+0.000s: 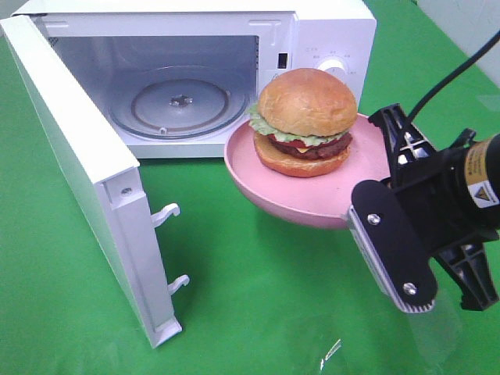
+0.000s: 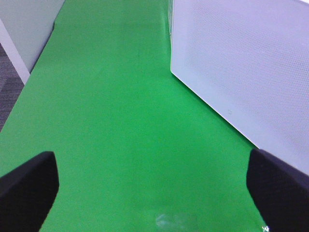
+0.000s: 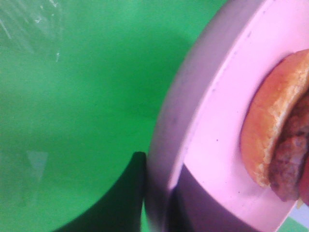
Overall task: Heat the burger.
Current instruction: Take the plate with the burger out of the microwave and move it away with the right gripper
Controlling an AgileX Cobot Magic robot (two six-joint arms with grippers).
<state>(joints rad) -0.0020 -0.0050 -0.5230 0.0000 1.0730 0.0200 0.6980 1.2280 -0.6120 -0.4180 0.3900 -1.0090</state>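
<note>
Burger looks neatly stacked, sitting steadily; my right pincer grips the plate rim before the microwave; left pincer gapes.

Work surface: green cloth covering the whole table, smooth, with faint creases.
Floor: dark grey patterned carpet, seen past the table edge in the left wrist view.
Wall panel: pale panel standing beside the table edge.
Light: even, bright, with soft shadows.
</note>
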